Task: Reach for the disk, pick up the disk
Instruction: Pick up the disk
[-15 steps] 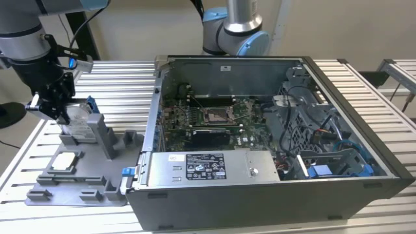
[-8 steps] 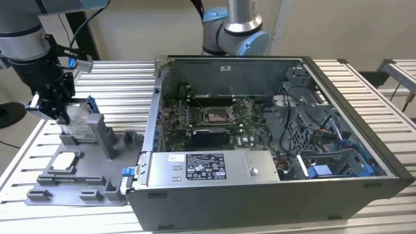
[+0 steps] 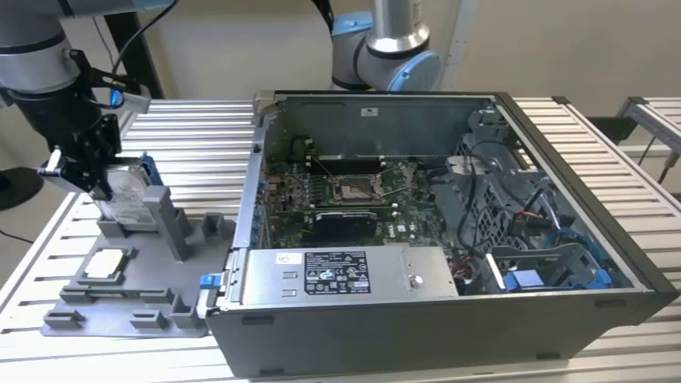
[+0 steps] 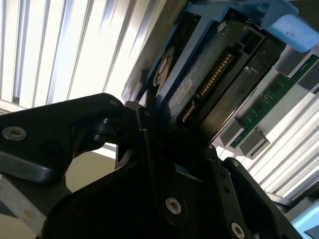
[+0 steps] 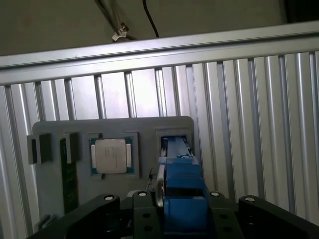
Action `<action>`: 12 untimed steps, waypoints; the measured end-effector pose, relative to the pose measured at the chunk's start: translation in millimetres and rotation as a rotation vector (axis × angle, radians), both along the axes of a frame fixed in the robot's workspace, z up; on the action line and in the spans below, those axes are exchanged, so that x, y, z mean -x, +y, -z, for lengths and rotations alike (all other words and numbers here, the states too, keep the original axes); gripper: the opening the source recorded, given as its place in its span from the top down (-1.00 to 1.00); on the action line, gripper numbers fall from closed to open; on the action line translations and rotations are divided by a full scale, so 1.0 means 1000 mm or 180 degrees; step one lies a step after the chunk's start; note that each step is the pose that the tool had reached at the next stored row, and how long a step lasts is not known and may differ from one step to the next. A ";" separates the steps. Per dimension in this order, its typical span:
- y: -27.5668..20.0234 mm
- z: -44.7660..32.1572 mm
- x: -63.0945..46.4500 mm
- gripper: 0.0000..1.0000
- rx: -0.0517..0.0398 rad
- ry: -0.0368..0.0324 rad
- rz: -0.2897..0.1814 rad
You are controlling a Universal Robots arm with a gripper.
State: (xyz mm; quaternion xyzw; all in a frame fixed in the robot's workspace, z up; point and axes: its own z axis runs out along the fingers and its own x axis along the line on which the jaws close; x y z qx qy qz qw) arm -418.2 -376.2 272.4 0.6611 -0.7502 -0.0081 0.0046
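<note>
The disk (image 3: 130, 188) is a silver drive in a blue bracket. It stands on edge in a slot at the far end of a grey fixture plate (image 3: 117, 299), at the exterior view's left. My gripper (image 3: 101, 179) comes down on it from above, fingers closed against its two flat sides. In the first wrist view the blue bracket of the disk (image 5: 182, 181) sits squeezed between my gripper (image 5: 179, 201) fingers. The second wrist view shows the disk (image 4: 199, 89) edge with its connector, held in my gripper (image 4: 174, 144). I cannot tell whether the disk has left its slot.
A small square silver chip (image 5: 110, 155) and a green memory stick (image 5: 70, 174) lie on the fixture plate beside the disk slot. An open computer case (image 3: 447, 223) with a grey power supply box (image 3: 340, 275) stands close by. A second robot arm (image 3: 383, 56) stands behind it.
</note>
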 end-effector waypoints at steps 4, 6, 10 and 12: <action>0.0000 -0.0049 0.000 1.00 0.0000 0.0000 0.0000; 0.0000 -0.0076 0.000 1.00 0.0000 0.0000 0.0000; -0.0001 -0.0131 0.000 1.00 0.0000 0.0000 -0.0001; 0.0000 -0.0159 0.000 1.00 0.0000 0.0000 0.0000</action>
